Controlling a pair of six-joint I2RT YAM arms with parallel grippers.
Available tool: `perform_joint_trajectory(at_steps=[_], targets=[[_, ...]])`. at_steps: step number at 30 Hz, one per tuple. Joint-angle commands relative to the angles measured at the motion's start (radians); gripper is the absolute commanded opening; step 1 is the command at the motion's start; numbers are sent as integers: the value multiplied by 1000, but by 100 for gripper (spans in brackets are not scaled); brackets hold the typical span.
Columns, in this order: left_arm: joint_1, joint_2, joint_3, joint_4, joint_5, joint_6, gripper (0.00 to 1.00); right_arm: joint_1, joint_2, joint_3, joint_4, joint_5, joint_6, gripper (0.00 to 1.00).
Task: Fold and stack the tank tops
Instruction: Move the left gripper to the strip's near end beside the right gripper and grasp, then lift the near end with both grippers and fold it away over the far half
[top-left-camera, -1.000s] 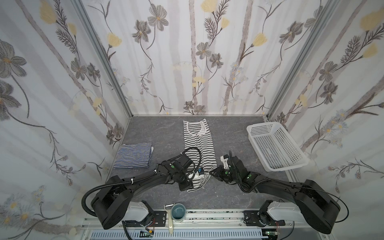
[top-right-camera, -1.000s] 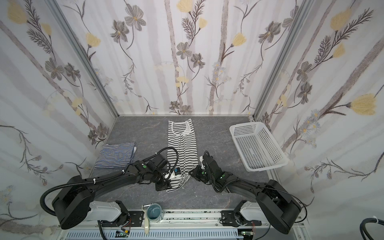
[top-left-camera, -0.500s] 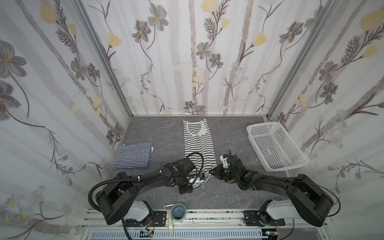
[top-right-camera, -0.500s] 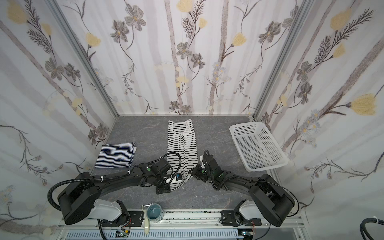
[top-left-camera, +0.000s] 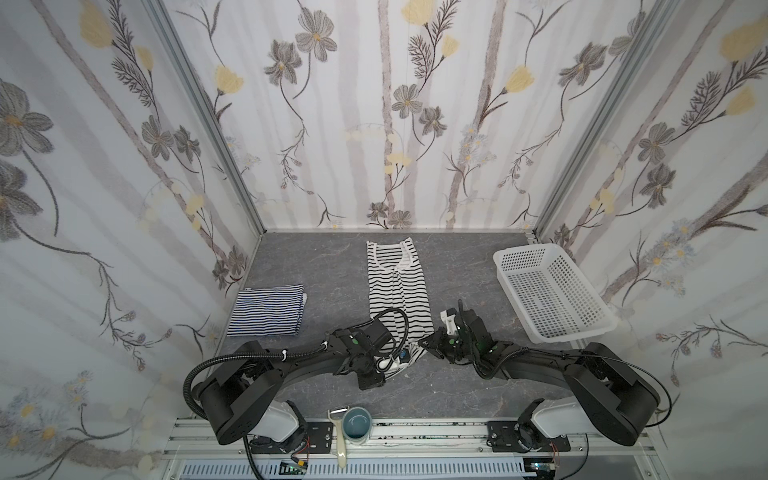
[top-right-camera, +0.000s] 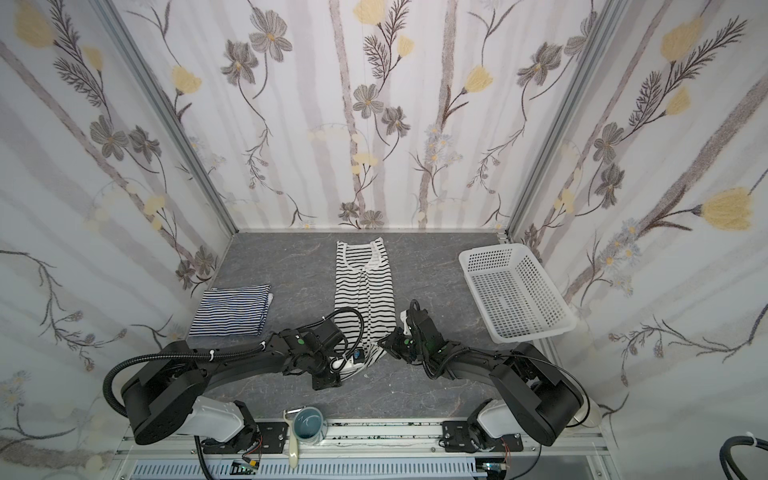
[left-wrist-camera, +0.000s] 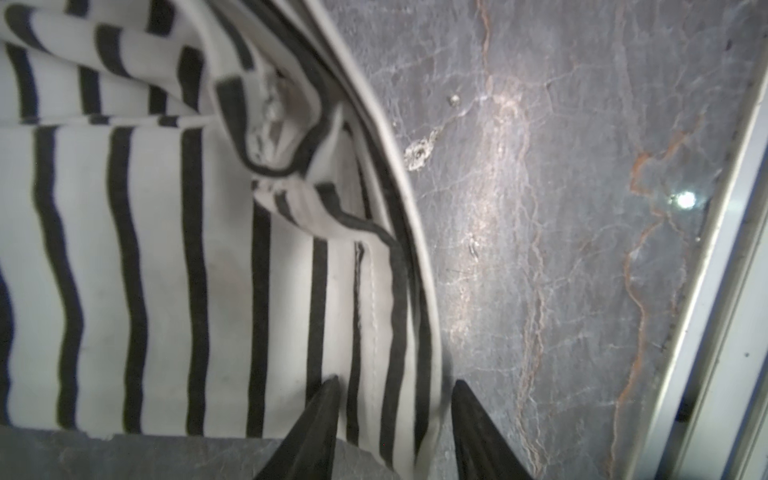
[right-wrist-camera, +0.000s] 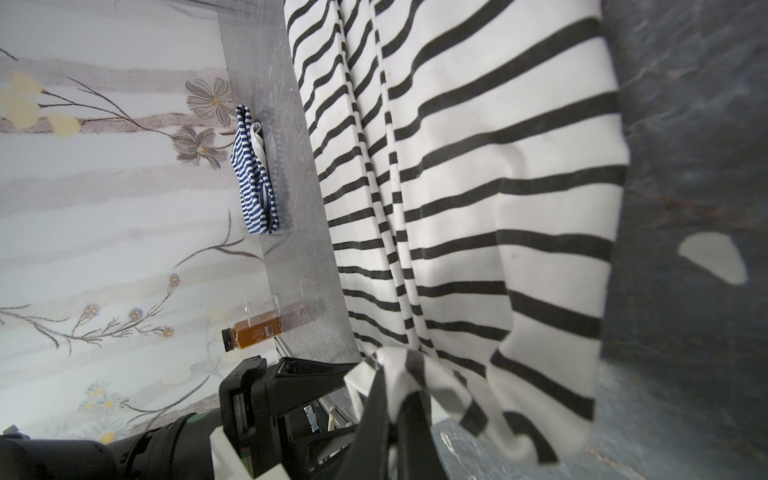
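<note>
black-striped tank top (right-wrist-camera: 478, 187), hem corner — pinched in right end effector (right-wrist-camera: 397, 386)

A white perforated basket (top-left-camera: 552, 291) (top-right-camera: 515, 291) sits at the tabletop's (top-left-camera: 332, 266) right edge. Beyond the front edge rest a blue cup (top-left-camera: 358, 422) (top-right-camera: 308, 424) and a white-handled peeler (top-left-camera: 340, 442) (top-right-camera: 293, 446). An amber bottle (right-wrist-camera: 251, 330) shows near the wall (right-wrist-camera: 104, 208).

In both top views the folded tank top (top-left-camera: 268, 309) lies centre-left on the surface (top-left-camera: 332, 270), the basket (top-left-camera: 523, 251) right, the long tank top (top-left-camera: 397, 291) mid-frame, with left claw (top-left-camera: 397, 363) and right claw (top-left-camera: 424, 344) at its lower end.
</note>
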Motion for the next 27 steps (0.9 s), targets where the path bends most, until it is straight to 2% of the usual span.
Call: perform_joint_trajectory(at_steps=[1,3,8,11,13,20,27], targets=[[-6,7,-4,2,8,17,46,-3,13,2,70,-17,19,0],[-8,37,-4,5,-27,17,42,-3,17,2,74,-19,18,0],[-8,75,-5,7,-69,24,12,-7,14,-4,76,-22,19,0],[-8,71,-3,14,-92,18,7,-10,1,-7,52,-19,0,0],[-8,73,5,12,-111,6,1,-10,-16,6,-31,7,-46,0],[-8,-86,36,-38,-45,-17,0,-57,-138,10,-198,38,-126,0],[14,-102,120,-94,-67,-19,0,-98,-236,66,-297,27,-163,0]])
